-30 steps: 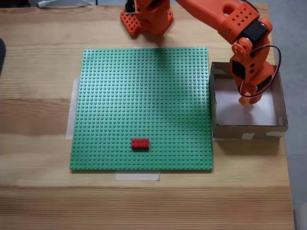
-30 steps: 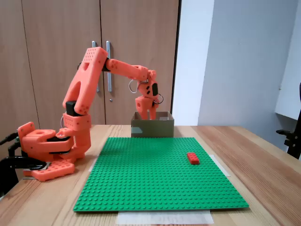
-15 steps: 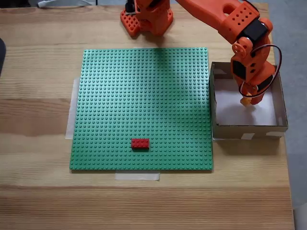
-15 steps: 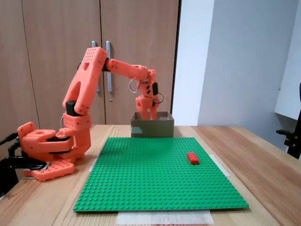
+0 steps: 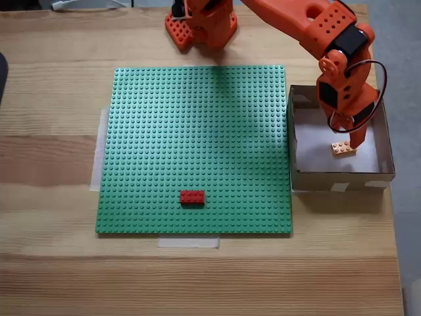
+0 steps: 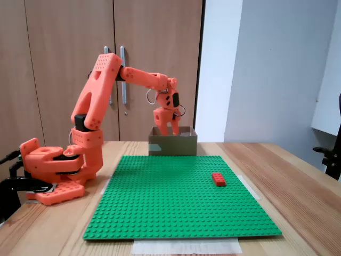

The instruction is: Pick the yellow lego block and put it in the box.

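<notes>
The yellow lego block [image 5: 342, 148] lies flat, studs up, on the white bottom of the cardboard box [image 5: 342, 178] at the right edge of the green baseplate in a fixed view from above. My orange gripper [image 5: 348, 133] hangs just above the block, open, with nothing between its fingers. In a fixed view from the front, the gripper [image 6: 169, 126] points down over the box [image 6: 172, 145], whose walls hide the block.
A red lego brick [image 5: 192, 196] sits on the green baseplate [image 5: 197, 118] near its front edge, also seen low in the front view as the red brick [image 6: 218, 179]. The arm's base [image 5: 200, 23] stands behind the plate. Wooden cupboard doors [image 6: 64, 32] rise behind the table.
The yellow block, held between the fingers above the box floor before, now lies loose on the box's white bottom. The gripper has opened and stays over the box.
</notes>
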{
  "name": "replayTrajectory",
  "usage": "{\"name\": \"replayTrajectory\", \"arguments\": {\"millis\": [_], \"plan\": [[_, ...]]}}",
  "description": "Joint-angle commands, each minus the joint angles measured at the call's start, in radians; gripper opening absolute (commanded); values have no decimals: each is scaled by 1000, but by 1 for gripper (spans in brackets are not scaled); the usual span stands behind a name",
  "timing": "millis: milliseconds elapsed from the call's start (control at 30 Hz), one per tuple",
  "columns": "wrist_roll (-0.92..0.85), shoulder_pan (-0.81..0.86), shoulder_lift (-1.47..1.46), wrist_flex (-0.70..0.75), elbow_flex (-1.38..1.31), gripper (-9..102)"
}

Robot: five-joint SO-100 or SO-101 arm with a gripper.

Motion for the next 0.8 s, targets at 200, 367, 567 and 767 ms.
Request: {"name": "replayTrajectory", "arguments": {"millis": [200,367,567,767], "plan": [[28,-8,110,17,-32,13],[8,9,249,-3,63,12],[-14,46,407,-44,202,10],[-51,109,568,-100,341,7]]}}
